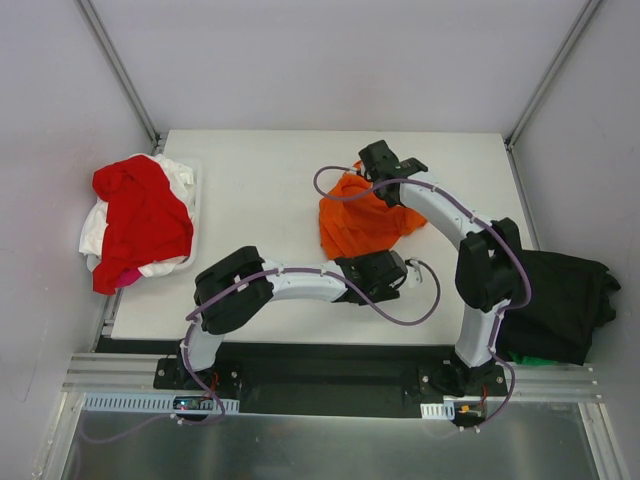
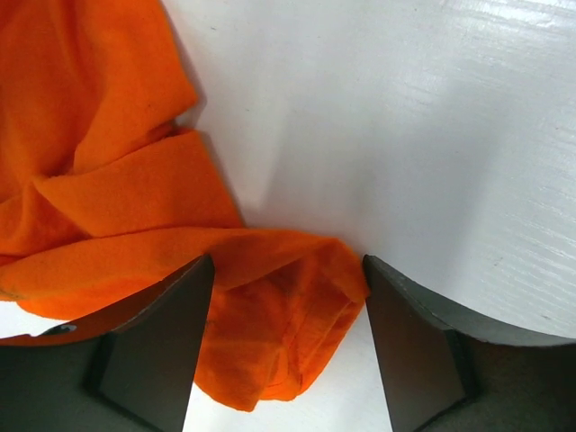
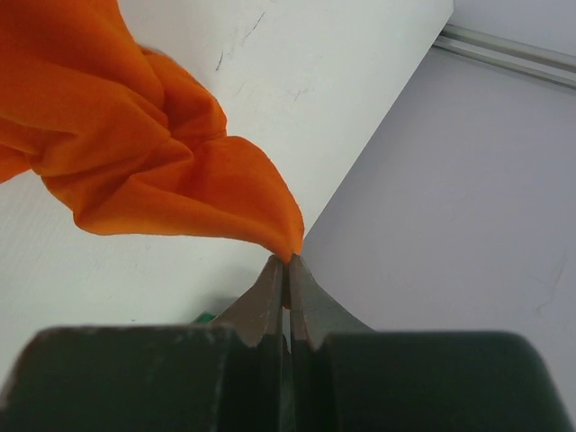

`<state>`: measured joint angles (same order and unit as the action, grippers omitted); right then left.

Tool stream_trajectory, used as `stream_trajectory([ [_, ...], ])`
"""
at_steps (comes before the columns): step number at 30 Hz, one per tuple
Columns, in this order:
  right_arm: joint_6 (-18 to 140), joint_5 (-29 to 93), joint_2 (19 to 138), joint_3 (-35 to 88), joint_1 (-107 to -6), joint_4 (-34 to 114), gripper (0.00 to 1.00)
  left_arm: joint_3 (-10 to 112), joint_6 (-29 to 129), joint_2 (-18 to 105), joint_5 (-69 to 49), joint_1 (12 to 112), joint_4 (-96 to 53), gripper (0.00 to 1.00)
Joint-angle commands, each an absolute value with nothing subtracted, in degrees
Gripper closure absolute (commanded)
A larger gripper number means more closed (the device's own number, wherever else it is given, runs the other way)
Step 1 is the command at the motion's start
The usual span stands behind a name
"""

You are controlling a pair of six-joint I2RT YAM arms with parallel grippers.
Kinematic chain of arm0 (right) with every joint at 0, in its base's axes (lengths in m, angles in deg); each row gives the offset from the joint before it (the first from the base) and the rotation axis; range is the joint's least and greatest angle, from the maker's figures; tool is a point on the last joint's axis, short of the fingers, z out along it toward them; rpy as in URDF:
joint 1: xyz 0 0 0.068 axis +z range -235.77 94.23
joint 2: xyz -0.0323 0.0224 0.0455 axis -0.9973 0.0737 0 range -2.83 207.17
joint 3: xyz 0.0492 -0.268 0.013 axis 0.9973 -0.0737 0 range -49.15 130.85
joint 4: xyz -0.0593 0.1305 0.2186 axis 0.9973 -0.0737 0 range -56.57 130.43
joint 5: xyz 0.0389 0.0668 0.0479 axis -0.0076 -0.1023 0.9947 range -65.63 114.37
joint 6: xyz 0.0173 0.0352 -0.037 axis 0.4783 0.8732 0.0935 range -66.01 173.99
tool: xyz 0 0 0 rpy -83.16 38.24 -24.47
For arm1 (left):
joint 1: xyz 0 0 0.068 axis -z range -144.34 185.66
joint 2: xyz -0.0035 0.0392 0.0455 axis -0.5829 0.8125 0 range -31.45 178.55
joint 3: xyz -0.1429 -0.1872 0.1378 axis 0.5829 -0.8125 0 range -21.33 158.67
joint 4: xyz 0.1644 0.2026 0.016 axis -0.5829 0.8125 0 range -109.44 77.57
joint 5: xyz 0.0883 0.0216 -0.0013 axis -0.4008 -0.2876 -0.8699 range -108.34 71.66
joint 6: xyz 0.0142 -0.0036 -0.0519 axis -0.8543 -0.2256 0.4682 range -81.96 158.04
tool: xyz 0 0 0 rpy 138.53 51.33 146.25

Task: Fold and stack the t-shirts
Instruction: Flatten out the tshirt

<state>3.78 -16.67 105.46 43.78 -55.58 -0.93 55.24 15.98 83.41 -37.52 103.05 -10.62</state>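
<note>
Orange t-shirt (image 1: 360, 225) lies crumpled mid-frame on table (image 1: 260, 190). Right gripper (image 3: 286, 263) is pinched tight on one corner at the shirt's upper edge. Left gripper (image 2: 288, 268) is at the lower edge, jaws wide apart, loose cloth between them, unclamped. Red and white shirts (image 1: 140, 215) are heaped at left; black shirt (image 1: 560, 295) lower right.

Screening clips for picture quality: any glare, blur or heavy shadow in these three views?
Top external: even, soft light, sharp throughout, though the black cloth shows little detail. Left wrist: mild sheen on the white table, a soft shadow beside the orange t-shirt, the left gripper dark. Right wrist: the shut right gripper looks soft-focused up close; the t-shirt is clearer.
</note>
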Motion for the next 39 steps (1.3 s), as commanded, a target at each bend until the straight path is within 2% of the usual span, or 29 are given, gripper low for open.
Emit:
stream_trajectory([
  [1, 5.0, -16.1, 100.9, 42.5, -55.6, -1.5, 0.99, 54.3, 16.5, 84.4, -37.5, 101.6, -9.4, 0.40],
  [3, 4.6, -16.6, 100.5, 41.9, -55.6, -1.4, 0.99, 55.2, 18.2, 84.6, -34.4, 101.0, -7.1, 0.50],
  [4, 4.4, -16.8, 100.1, 41.9, -55.5, -1.4, 0.99, 55.6, 18.8, 84.7, -33.5, 100.6, -6.3, 0.59],
  [6, 4.2, -16.9, 99.7, 41.6, -55.5, -1.5, 0.99, 55.9, 19.6, 85.0, -30.9, 99.7, -4.6, 0.66],
  [7, 4.0, -16.9, 99.4, 41.7, -55.6, -1.6, 0.99, 55.9, 19.7, 85.2, -30.6, 99.6, -4.2, 0.73],
  [9, 4.0, -17.0, 99.0, 41.5, -55.5, -1.8, 0.99, 55.4, 19.6, 85.3, -30.9, 99.1, -3.5, 1.00],
  [12, 3.9, -17.2, 98.2, 40.5, -55.8, -1.2, 0.99, 52.6, 19.6, 82.7, -31.7, 97.8, -3.7, 1.00],
  [17, 4.5, -17.6, 97.1, 39.7, -56.4, 0.4, 0.99, 49.7, 16.8, 70.9, -34.1, 93.6, -4.9, 1.00],
  [27, 3.7, -22.3, 93.2, 44.1, -58.3, 0.4, 0.99, 54.4, 8.7, 51.3, -39.8, 80.8, -6.6, 1.00],
  [39, -0.1, -27.3, 87.4, 52.8, -63.4, 0.4, 0.99, 57.9, 8.2, 49.2, -44.5, 66.8, -8.5, 1.00],
])
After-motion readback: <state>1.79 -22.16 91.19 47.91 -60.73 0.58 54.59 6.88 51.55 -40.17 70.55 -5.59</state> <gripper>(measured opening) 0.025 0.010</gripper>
